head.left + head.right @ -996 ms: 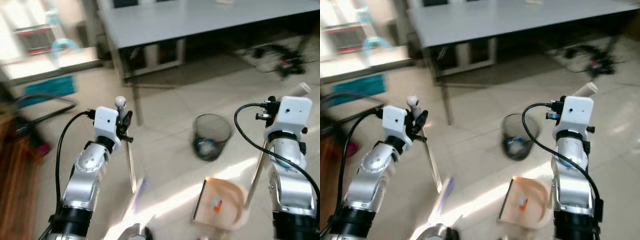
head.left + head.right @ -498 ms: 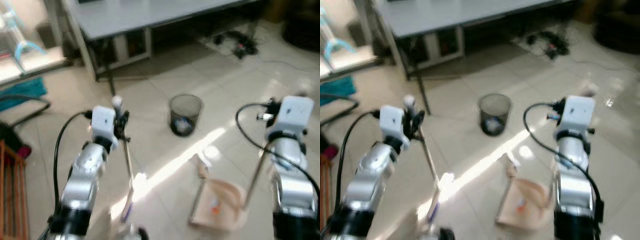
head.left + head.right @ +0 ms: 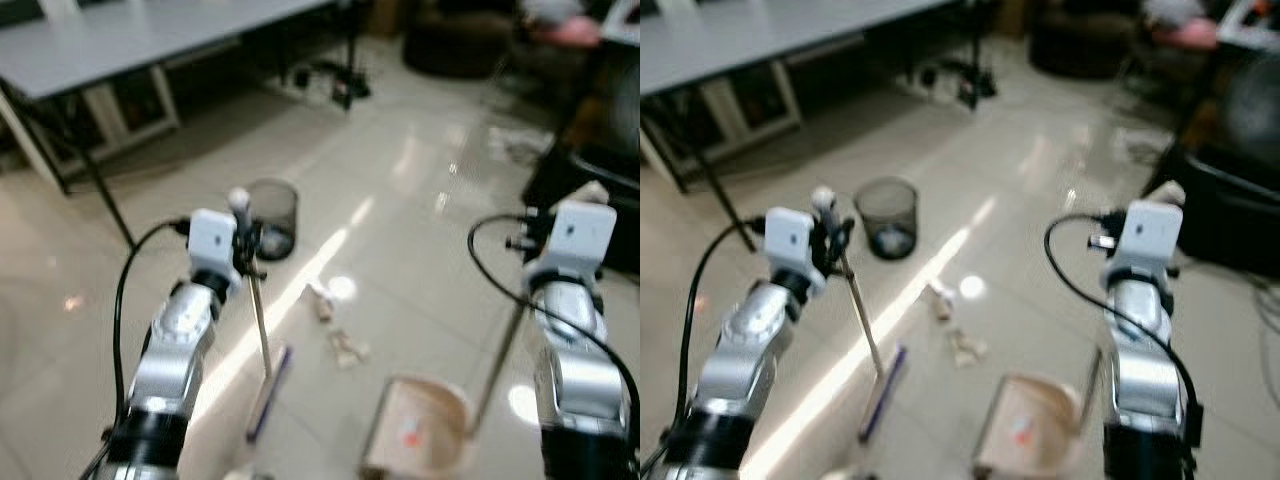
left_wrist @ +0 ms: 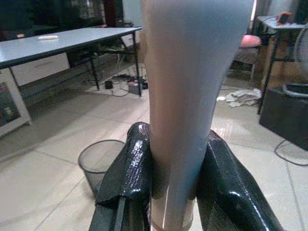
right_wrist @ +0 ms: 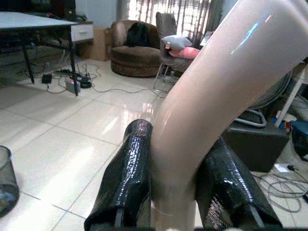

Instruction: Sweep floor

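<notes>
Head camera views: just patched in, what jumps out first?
The left hand is clamped on a broom handle, its brush down on the pale tile floor. The right hand grips the handle of a dustpan with a small orange bit inside. Between them, scraps of litter lie beside a sunlit streak, with a mesh wastebasket just beyond.

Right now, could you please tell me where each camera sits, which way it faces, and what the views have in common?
Left eye view: head, facing down and forward; both silver arms, broom, dustpan, paper scraps.
Right eye view: head stereo twin; same floor and wastebasket.
Left wrist view: looks along the left end effector, shut on the broom handle; wastebasket and grey table beyond.
Right wrist view: looks along the right end effector, shut on the dustpan handle; brown armchair beyond.
Shared: the wastebasket appears in all four.
</notes>
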`<state>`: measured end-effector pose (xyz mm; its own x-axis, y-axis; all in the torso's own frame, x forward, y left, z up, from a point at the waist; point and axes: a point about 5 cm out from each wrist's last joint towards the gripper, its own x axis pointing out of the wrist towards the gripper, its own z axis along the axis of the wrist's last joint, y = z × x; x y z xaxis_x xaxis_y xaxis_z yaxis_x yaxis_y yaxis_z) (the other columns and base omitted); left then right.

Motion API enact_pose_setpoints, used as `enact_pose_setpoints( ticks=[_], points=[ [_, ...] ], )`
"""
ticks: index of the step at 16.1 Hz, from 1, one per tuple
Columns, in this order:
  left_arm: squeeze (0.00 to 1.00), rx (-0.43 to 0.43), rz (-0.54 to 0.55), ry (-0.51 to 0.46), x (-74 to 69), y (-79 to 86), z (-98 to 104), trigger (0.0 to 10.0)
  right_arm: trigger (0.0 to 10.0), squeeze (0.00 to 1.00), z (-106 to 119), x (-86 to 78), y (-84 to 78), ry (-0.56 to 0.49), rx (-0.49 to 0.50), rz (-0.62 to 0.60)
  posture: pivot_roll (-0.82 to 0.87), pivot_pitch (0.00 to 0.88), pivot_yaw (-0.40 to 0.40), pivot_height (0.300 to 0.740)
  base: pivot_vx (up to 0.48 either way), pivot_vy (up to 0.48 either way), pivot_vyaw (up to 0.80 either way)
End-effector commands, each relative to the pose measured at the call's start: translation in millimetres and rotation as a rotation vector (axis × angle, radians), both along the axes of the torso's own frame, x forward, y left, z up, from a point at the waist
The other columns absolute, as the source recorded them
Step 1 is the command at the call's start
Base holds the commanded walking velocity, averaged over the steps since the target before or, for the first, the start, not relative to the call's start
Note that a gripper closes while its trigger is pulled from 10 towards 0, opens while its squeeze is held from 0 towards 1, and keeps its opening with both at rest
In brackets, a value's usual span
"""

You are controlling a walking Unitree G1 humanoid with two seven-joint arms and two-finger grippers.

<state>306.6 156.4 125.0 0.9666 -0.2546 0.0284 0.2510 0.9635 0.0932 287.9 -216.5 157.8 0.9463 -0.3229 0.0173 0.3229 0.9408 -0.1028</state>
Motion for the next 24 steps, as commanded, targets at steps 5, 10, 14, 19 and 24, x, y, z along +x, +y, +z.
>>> enact_pose_setpoints(
  ticks=[5, 10, 14, 19, 24],
  points=[
    [0.0, 0.045, -0.006, -0.038, 5.7, 5.5, 12.1, 10.0, 10.0, 0.0, 0.7, 1.0, 15.8, -0.051, 0.104, 0.065, 0.0, 0.058, 0.031, 0.74, 0.0, 0.23, -0.17],
    [0.0, 0.05, -0.036, -0.049, 16.5, 0.8, 19.1, 10.0, 10.0, 0.0, -1.4, -2.5, 14.0, -0.054, 0.132, 0.037, -0.01, 0.063, 0.058, 0.74, 0.0, 0.301, -0.42],
    [0.0, 0.051, -0.039, -0.048, 17.9, 1.4, 18.4, 10.0, 10.0, 0.0, -1.9, -3.8, 10.9, -0.051, 0.137, 0.023, -0.01, 0.069, 0.052, 0.74, 0.0, 0.305, -0.42],
    [0.0, 0.054, -0.047, -0.045, 18.8, 0.1, 17.9, 10.0, 10.0, 0.0, -1.6, -2.7, 10.6, -0.059, 0.148, 0.009, -0.01, 0.068, 0.064, 0.74, 0.0, 0.363, -0.42],
    [0.0, 0.055, -0.05, -0.049, 19.2, 1.5, 18.6, 10.0, 10.0, 0.0, -2.4, -7.4, 11.0, -0.059, 0.149, 0.009, -0.01, 0.076, 0.069, 0.74, 0.0, 0.379, -0.17]
  ],
)
